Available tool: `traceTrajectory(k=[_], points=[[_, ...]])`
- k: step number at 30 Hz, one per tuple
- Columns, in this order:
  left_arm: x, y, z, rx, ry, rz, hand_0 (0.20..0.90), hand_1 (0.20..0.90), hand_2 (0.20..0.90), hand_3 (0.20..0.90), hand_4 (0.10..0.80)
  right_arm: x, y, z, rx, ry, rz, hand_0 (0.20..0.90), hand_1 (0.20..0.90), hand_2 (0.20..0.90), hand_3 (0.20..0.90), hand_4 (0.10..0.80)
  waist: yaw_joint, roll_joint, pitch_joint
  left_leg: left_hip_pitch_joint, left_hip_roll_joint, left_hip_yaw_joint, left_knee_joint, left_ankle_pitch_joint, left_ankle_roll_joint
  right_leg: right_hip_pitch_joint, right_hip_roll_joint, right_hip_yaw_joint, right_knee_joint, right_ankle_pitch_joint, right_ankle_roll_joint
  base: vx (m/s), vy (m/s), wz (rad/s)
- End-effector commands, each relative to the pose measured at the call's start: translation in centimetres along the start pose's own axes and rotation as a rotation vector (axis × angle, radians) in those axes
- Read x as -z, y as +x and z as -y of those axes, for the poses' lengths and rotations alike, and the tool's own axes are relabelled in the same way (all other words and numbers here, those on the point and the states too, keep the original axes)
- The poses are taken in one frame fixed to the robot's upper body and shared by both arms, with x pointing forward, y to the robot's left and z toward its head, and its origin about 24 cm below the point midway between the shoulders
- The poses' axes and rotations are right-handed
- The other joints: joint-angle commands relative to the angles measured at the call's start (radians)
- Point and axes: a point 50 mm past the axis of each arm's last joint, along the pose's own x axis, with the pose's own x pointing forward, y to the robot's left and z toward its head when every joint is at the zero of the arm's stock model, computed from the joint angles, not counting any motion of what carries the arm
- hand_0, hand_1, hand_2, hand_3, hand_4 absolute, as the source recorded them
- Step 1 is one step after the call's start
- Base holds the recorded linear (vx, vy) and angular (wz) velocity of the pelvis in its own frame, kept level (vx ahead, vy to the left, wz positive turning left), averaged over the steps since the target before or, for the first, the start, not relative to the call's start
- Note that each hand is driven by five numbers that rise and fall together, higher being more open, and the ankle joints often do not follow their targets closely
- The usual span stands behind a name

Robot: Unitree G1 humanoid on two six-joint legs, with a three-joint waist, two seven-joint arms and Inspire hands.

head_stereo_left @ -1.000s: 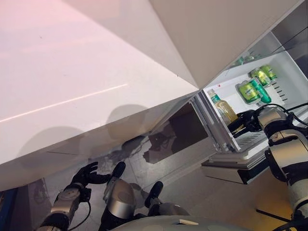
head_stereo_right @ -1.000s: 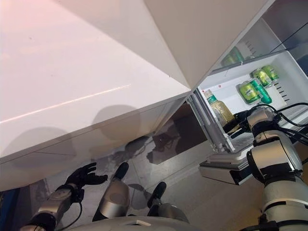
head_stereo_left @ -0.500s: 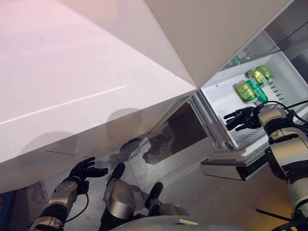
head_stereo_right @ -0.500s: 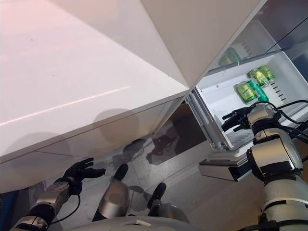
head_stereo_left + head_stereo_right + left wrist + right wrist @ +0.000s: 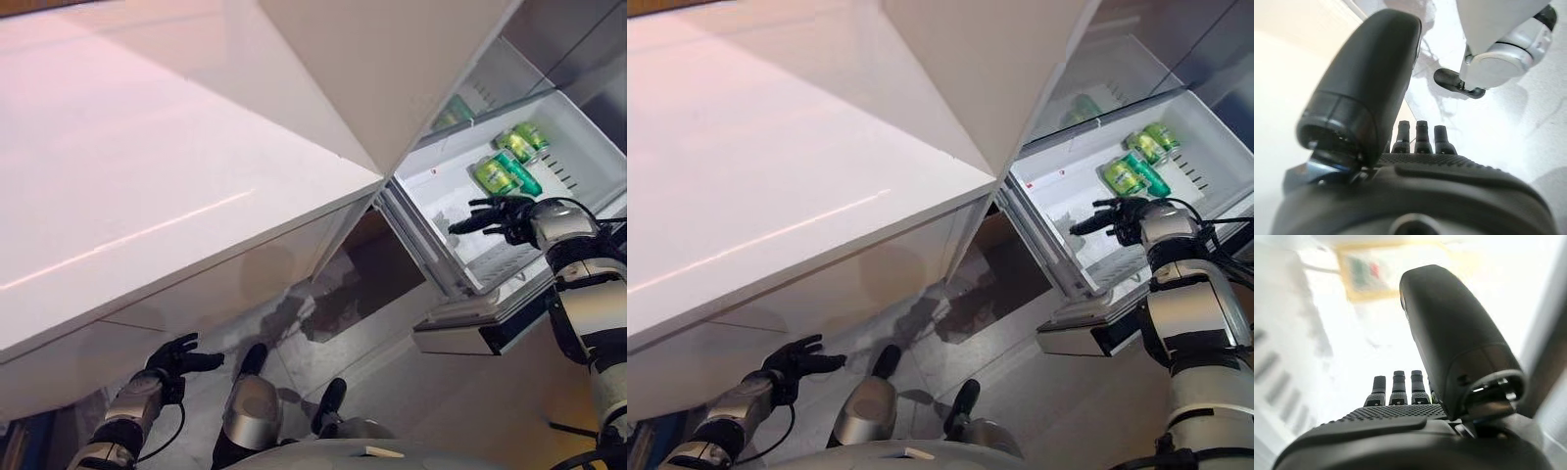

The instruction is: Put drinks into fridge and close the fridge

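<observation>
The fridge [image 5: 443, 182] stands open at the right, its white inside lit. Three green cans [image 5: 490, 174] [image 5: 519, 142] and a green bottle [image 5: 521, 176] lie on the floor of the pulled-out drawer. My right hand [image 5: 498, 213] reaches into the same drawer just in front of them, open, with straight fingers that hold nothing. In the right wrist view the fingers [image 5: 1400, 387] point at the white inner wall. My left hand [image 5: 174, 358] hangs low near the floor at the lower left, open and empty. No other drink shows.
A white countertop and cabinet panel fill the upper left and end in a sharp corner close to the opening. A white ledge with a dark underside [image 5: 470, 333] juts out below my right hand. Glossy floor [image 5: 392, 392] lies beneath.
A yellowish bottle stood beside my right hand one second ago and no longer shows. That hand has opened and risen slightly. The camera has shifted; the left hand stays low.
</observation>
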Motion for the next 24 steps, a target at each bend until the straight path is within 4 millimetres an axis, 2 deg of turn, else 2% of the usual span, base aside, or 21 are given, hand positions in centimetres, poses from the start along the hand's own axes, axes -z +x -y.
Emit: traceTrajectory(k=[1,4,5,7,9,12,13,16,18,21,23,24], points=[[1.8,-0.3,-0.3,0.013,-0.004,-0.028,0.900,0.900,0.900,0.900,0.800,-5.7,-3.8,6.4,0.305,-0.035,0.335,0.900,0.900,0.900,0.900,0.800,-0.047,0.009,-0.120,0.024,-0.069,0.086,-0.052,-0.036,0.091,-0.015,0.045,0.033,0.046,-0.010,0.003,0.006,0.074,-0.11],[2.8,-0.3,0.0,0.017,-0.026,-0.056,0.900,0.900,0.900,0.900,0.800,-6.9,-4.9,6.2,0.349,0.002,0.452,0.900,0.900,0.900,0.900,0.800,-0.073,0.021,-0.137,0.031,-0.069,0.097,-0.050,-0.041,0.091,-0.017,0.043,0.046,0.052,-0.016,0.003,0.009,0.091,-0.13],[3.9,-0.4,0.4,0.024,-0.049,-0.090,0.900,0.900,0.900,0.900,0.800,-7.8,-6.0,5.9,0.380,0.018,0.565,0.900,0.900,0.900,0.900,0.800,-0.099,0.037,-0.150,0.040,-0.070,0.106,-0.050,-0.046,0.092,-0.015,0.042,0.059,0.055,-0.021,0.001,0.020,0.130,-0.15],[4.5,-0.5,0.7,0.029,-0.064,-0.105,0.900,0.900,0.900,0.900,0.800,-8.2,-6.7,5.6,0.401,0.041,0.636,0.900,0.900,0.900,0.900,0.800,-0.114,0.047,-0.157,0.045,-0.072,0.110,-0.051,-0.048,0.094,-0.013,0.041,0.069,0.056,-0.025,0.001,0.014,0.098,-0.14],[5.5,-0.6,1.2,0.041,-0.090,-0.130,0.900,0.900,0.900,0.900,0.800,-8.9,-8.5,4.8,0.419,0.081,0.782,0.900,0.900,0.900,0.900,0.800,-0.143,0.070,-0.170,0.058,-0.075,0.119,-0.054,-0.055,0.097,-0.009,0.038,0.087,0.055,-0.031,0.001,0.015,0.089,-0.17],[6.4,-0.8,1.7,0.053,-0.104,-0.149,0.900,0.900,0.900,0.900,0.800,-8.6,-10.0,3.9,0.446,0.118,0.897,0.900,0.900,0.900,0.900,0.800,-0.166,0.087,-0.177,0.069,-0.076,0.125,-0.056,-0.060,0.101,-0.003,0.035,0.099,0.054,-0.035,0.002,0.011,0.045,-0.11],[7.0,-0.9,2.0,0.061,-0.111,-0.167,0.900,0.900,0.900,0.900,0.800,-8.2,-11.0,3.4,0.458,0.169,0.973,0.900,0.900,0.900,0.900,0.800,-0.185,0.097,-0.182,0.074,-0.077,0.128,-0.058,-0.063,0.103,-0.002,0.035,0.108,0.053,-0.037,0.002,0.000,0.023,-0.16],[7.8,-1.1,2.2,0.071,-0.101,-0.191,0.900,0.900,0.900,0.900,0.800,-6.9,-11.9,2.7,0.479,0.236,1.039,0.900,0.900,0.900,0.900,0.800,-0.203,0.103,-0.192,0.080,-0.076,0.137,-0.060,-0.067,0.103,-0.001,0.035,0.116,0.051,-0.039,0.002,-0.005,-0.002,-0.10],[8.7,-1.4,2.8,0.081,-0.104,-0.211,0.900,0.900,0.900,0.900,0.800,-4.9,-12.9,1.9,0.529,0.327,1.096,0.900,0.900,0.900,0.900,0.800,-0.231,0.115,-0.196,0.085,-0.075,0.145,-0.062,-0.069,0.104,-0.001,0.038,0.126,0.053,-0.042,0.001,-0.011,-0.018,-0.12],[9.5,-1.7,3.4,0.084,-0.104,-0.219,0.900,0.900,0.900,0.900,0.800,-1.5,-13.3,1.6,0.576,0.450,1.072,0.900,0.900,0.900,0.900,0.800,-0.258,0.125,-0.195,0.083,-0.074,0.159,-0.048,-0.068,0.108,-0.011,0.039,0.133,0.079,-0.051,-0.005,-0.018,-0.020,-0.12],[10.0,-1.9,3.7,0.078,-0.103,-0.223,0.900,0.900,0.900,0.900,0.800,1.5,-13.3,1.1,0.583,0.574,1.022,0.900,0.900,0.900,0.900,0.800,-0.276,0.136,-0.184,0.077,-0.071,0.160,0.003,-0.094,0.112,-0.026,0.039,0.142,0.158,-0.095,-0.015,0.023,-0.045,-0.06],[10.0,-1.9,3.7,0.078,-0.101,-0.224,0.900,0.900,0.900,0.900,0.800,1.7,-13.3,1.1,0.583,0.577,1.017,0.900,0.900,0.900,0.900,0.800,-0.276,0.136,-0.184,0.074,-0.072,0.159,0.010,-0.096,0.112,-0.030,0.039,0.142,0.166,-0.099,-0.016,0.038,-0.054,-0.03]])
